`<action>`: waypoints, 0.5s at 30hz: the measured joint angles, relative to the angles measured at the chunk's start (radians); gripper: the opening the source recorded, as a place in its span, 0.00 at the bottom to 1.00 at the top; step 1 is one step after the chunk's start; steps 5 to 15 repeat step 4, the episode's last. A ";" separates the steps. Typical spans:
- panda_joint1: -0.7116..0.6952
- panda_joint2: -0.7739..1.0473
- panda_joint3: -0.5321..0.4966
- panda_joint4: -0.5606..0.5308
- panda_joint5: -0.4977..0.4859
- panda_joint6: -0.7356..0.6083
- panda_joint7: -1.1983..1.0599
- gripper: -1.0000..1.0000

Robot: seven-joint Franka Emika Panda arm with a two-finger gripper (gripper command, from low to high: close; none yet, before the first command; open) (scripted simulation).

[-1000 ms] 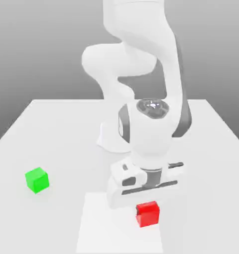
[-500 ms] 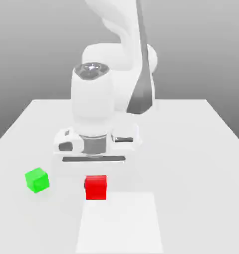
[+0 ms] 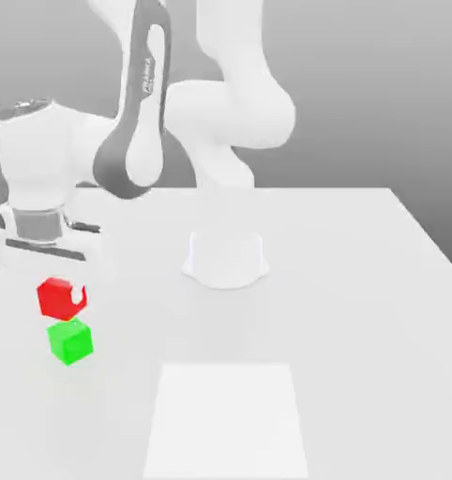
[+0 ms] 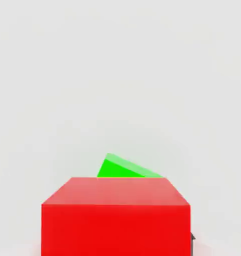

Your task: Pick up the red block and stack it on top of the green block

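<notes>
1 white square patch [image 3: 226,419]: flat on the table [image 3: 361,309], nearest the exterior camera, bare.

1 green block [image 3: 70,341]: resting on the table toward the exterior view's left, beyond the patch's left corner. In the hand view its top [image 4: 123,168] peeks out past the far edge of the red block.

1 red block [image 3: 60,297]: clear of the table, hanging just above the green block and a little toward the exterior view's left of it, with a thin gap between the 2 cubes. In the hand view it is the large red face [image 4: 116,217] closest to the lens.

1 gripper [image 3: 63,296]: pointing down, clenched on the red block; a white fingertip [image 3: 79,297] overlaps the cube's right face.

1 white arm [image 3: 136,122]: bent over from its round base [image 3: 226,258], which stands at mid-table, farthest back.
</notes>
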 joint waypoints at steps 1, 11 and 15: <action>-0.007 0.030 0.017 0.001 0.035 0.027 -0.025 1.00; -0.007 0.030 0.017 0.001 0.035 0.027 -0.025 1.00; -0.007 0.030 0.017 0.001 0.035 0.027 -0.025 1.00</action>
